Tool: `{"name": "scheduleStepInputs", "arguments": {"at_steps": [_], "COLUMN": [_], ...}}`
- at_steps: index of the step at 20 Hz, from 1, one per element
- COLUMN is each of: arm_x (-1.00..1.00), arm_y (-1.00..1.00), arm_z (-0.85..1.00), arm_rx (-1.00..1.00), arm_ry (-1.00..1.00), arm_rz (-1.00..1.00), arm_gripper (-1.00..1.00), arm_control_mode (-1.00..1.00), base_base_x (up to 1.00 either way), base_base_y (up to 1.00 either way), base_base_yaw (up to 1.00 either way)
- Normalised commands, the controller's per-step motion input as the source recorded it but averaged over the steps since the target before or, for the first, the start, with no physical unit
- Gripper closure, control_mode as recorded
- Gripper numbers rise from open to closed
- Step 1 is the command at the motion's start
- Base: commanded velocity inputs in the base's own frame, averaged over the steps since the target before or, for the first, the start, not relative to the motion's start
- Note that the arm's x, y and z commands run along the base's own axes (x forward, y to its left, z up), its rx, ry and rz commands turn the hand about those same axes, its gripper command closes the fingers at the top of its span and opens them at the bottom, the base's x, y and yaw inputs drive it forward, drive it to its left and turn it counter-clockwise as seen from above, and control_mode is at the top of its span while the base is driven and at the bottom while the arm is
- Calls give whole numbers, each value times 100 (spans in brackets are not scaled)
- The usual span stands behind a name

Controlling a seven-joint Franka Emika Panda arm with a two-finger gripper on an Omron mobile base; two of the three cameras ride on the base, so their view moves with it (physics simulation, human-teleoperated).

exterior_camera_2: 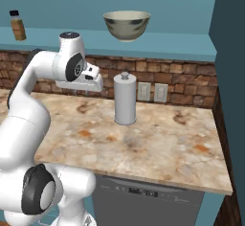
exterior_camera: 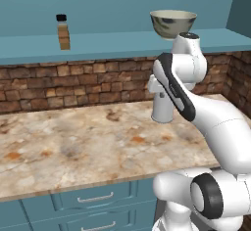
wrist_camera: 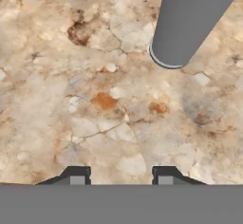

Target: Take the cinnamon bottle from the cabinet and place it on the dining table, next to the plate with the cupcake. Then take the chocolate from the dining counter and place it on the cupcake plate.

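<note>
Jaws of the gripper (wrist_camera: 121,174) open and empty above the marble table (wrist_camera: 95,99); cinnamon bottle (exterior_camera: 62,32) stands upright on the cabinet shelf (exterior_camera: 112,44).

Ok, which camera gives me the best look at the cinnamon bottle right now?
The left base view: the cinnamon bottle stands upright on the teal shelf, clear of the arm, with its black cap and label band readable. In the right base view it sits smaller, at the far left edge. The hand view looks down at the counter instead.

Black-capped cinnamon bottle (exterior_camera: 62,32) of tan powder, grey-white patterned bowl (exterior_camera_2: 127,25), plain grey canister (exterior_camera_2: 125,98), beige rust-blotched counter (exterior_camera: 73,147)
</note>
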Motion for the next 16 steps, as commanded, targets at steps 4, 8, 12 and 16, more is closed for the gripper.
{"name": "scheduleStepInputs", "arguments": {"at_steps": [4,8,12,16], "arm_x": [-4,-6,3,12], "arm_y": [16,62,78,44], "arm_z": [0,1,32,75], "arm_rx": [-4,-16,-6,4], "arm_ry": [0,-5,-18,-2], "arm_rz": [0,6,14,5], "arm_gripper": [-100,-100,-100,-100], "arm_control_mode": [-100,-100,-100,-100], "base_base_x": [0,0,0,0], "base_base_y": [0,0,0,0], "base_base_yaw": [0,0,0,0]}}
